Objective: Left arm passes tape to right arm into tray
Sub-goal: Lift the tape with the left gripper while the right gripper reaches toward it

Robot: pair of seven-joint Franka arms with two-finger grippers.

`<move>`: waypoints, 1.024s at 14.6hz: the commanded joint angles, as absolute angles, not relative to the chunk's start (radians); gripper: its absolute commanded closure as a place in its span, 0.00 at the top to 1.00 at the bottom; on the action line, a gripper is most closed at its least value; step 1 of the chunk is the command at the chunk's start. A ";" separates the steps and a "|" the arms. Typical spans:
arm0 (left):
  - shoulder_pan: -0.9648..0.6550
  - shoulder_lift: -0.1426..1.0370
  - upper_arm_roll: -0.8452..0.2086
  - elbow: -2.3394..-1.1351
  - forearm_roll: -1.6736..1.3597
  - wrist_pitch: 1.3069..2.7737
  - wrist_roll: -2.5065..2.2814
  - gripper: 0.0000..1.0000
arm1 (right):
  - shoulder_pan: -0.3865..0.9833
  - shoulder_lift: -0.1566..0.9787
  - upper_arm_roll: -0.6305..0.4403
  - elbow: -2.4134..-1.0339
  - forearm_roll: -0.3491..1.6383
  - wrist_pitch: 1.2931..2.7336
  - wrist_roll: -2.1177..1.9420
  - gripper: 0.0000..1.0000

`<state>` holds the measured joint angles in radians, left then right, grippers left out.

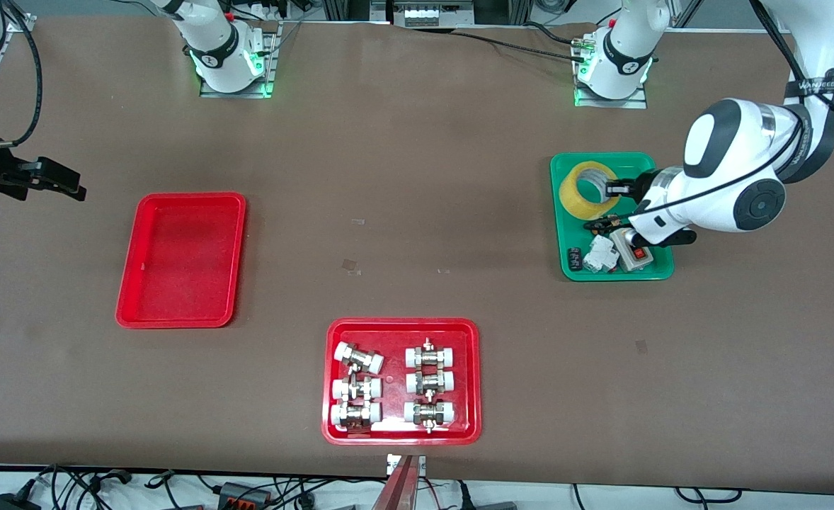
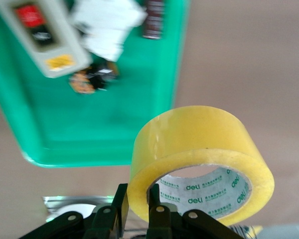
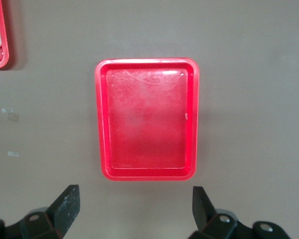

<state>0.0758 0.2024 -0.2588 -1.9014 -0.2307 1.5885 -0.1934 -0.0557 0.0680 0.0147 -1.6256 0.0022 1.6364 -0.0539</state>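
The yellow tape [image 1: 588,190] is in my left gripper [image 1: 612,189], over the end of the green tray [image 1: 566,276] that lies farther from the front camera. In the left wrist view the gripper [image 2: 138,196] is shut on the wall of the tape roll [image 2: 199,159], one finger [image 2: 120,204] outside it and the other in the hole. The plain red tray [image 1: 180,258] lies empty toward the right arm's end of the table. My right gripper [image 1: 56,180] hangs open and empty over that end. The right wrist view shows it [image 3: 134,196] looking down on the tray [image 3: 147,62].
The green tray [image 2: 89,134] also holds a grey switch box with a red button [image 1: 635,255] and small white parts [image 1: 599,253]. A wider red tray [image 1: 401,324] with several pipe fittings lies near the table's front edge, nearer the front camera than both other trays.
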 commanded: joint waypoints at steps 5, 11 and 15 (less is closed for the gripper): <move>0.057 0.212 -0.434 -1.717 -0.536 1.522 -0.325 0.02 | 0.135 0.109 0.015 -1.612 -0.006 1.494 -0.058 1.00; -0.142 0.316 -0.443 -1.479 -0.701 1.626 -0.621 0.01 | 0.146 0.135 0.015 -1.609 0.346 1.496 -0.055 1.00; -0.161 0.333 -0.443 -1.473 -0.776 1.761 -0.618 0.01 | 0.201 0.149 0.017 -1.533 0.624 1.555 -0.013 1.00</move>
<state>-0.1671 0.2961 -0.4448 -1.5216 -0.7170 1.7461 -0.6169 0.1678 0.1383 0.0219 -1.5917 0.5109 1.5422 -0.0477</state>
